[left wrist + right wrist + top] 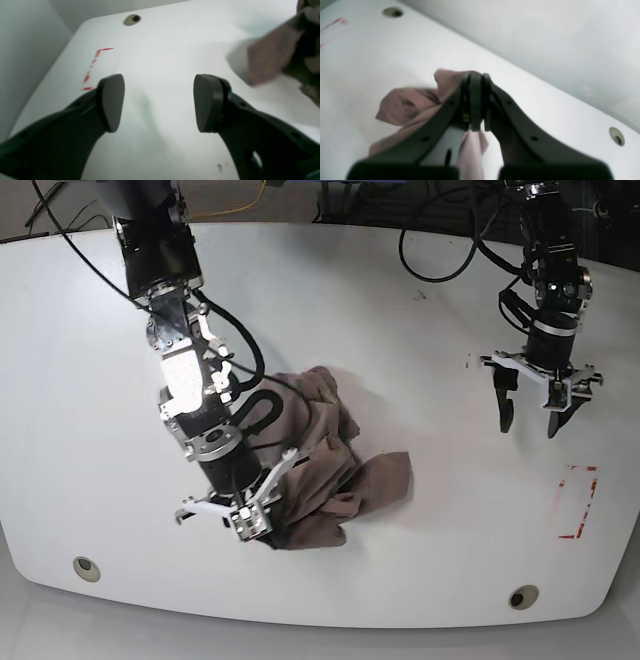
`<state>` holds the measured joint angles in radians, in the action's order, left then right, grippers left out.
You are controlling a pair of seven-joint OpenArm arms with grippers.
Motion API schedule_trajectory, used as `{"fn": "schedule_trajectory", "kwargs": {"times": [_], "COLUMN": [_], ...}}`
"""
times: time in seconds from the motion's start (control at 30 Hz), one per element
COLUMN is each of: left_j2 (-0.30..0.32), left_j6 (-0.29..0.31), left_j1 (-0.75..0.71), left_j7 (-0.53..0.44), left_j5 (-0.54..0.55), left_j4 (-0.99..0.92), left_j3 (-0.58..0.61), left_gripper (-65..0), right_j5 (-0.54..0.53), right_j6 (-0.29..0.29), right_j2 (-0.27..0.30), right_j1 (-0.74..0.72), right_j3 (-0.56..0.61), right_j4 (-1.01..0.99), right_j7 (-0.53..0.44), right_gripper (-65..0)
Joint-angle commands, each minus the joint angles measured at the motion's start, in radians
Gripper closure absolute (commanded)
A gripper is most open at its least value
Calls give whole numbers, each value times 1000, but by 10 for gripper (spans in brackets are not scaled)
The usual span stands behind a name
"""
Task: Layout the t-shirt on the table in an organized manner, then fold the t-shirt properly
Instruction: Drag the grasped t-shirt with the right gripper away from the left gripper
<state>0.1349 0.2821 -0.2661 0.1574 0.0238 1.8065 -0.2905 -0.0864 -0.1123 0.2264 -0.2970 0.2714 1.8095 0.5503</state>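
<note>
The mauve-brown t-shirt (325, 450) lies crumpled in a heap at the middle of the white table (400, 300). My right gripper (257, 532) is shut on a fold of the t-shirt (405, 105) at the heap's near edge, and cloth hangs between its fingers (475, 100). My left gripper (528, 424) hangs open over bare table to the right, well apart from the shirt. In the left wrist view its pads (111, 102) stand wide apart with nothing between them, and the t-shirt (272, 57) shows blurred at the upper right.
A red tape rectangle (578, 501) marks the table near its right edge, with a corner of the red tape (96, 57) in the left wrist view. Round grommet holes (86, 567) sit near the front edge on both sides. Black cables (440, 240) trail at the back.
</note>
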Motion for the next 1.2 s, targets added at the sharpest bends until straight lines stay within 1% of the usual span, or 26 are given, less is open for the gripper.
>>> {"fn": "schedule_trajectory", "kwargs": {"times": [0.0,0.13,0.33,0.7,0.8,1.0,1.1,1.17], "left_j2": [13,10,7,7,7,9,9,9], "left_j6": [-7,-7,-7,-7,-7,-7,-7,-7], "left_j1": [8,8,0,-8,-14,-14,-14,-14], "left_j7": [-31,-31,-31,-31,-31,-31,-31,-31], "left_j5": [6,6,6,5,5,5,6,6], "left_j4": [17,16,16,16,16,16,17,17], "left_j3": [1,7,9,41,61,118,161,190], "left_gripper": [-405,-405,-405,-405,-405,-405,-405,-405], "right_j5": [-39,-100,-177,-287,-295,-295,-295,-295], "right_j6": [4,3,1,0,0,-2,-2,-2], "right_j2": [35,83,173,324,353,388,414,420], "right_j1": [-55,-100,-159,-238,-236,-227,-193,-172], "right_j3": [-30,-79,-143,-208,-231,-281,-314,-340], "right_j4": [25,25,22,22,22,23,23,29], "right_j7": [-40,-40,-40,-39,-37,-34,-34,-34], "right_gripper": [0,0,0,0,0,0,0,0]}}
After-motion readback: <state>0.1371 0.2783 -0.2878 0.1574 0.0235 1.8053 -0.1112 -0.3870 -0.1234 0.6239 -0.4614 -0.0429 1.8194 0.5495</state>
